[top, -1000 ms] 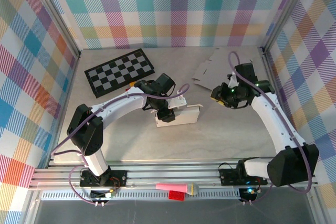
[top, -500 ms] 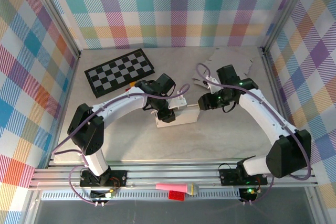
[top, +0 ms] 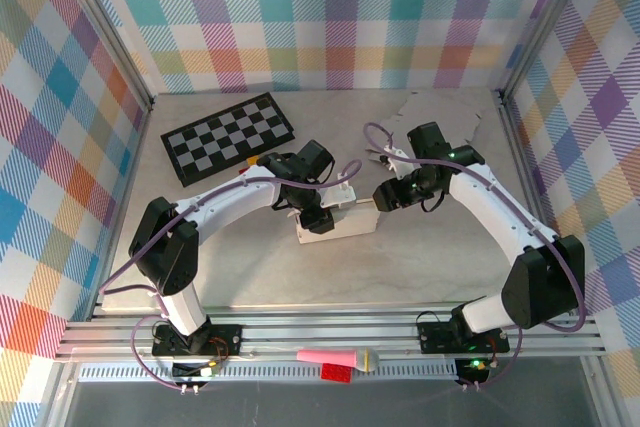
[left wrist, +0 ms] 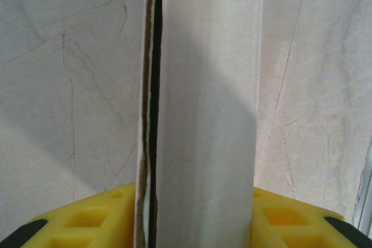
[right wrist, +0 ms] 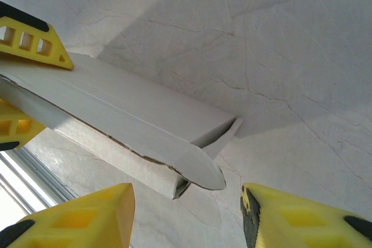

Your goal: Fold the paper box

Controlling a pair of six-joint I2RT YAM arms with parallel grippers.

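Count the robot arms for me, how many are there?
2. The left arm reaches from the near left to the white box mid-table; the right arm curves in from the near right toward the box's other end. None seem hidden.

Bright, even light — soft shadows beside the paper box point(right wrist: 133, 126); close foreground blurred.

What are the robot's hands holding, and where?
The left gripper pinches the white folded paper box across its sides, near one end. The open right gripper holds nothing.
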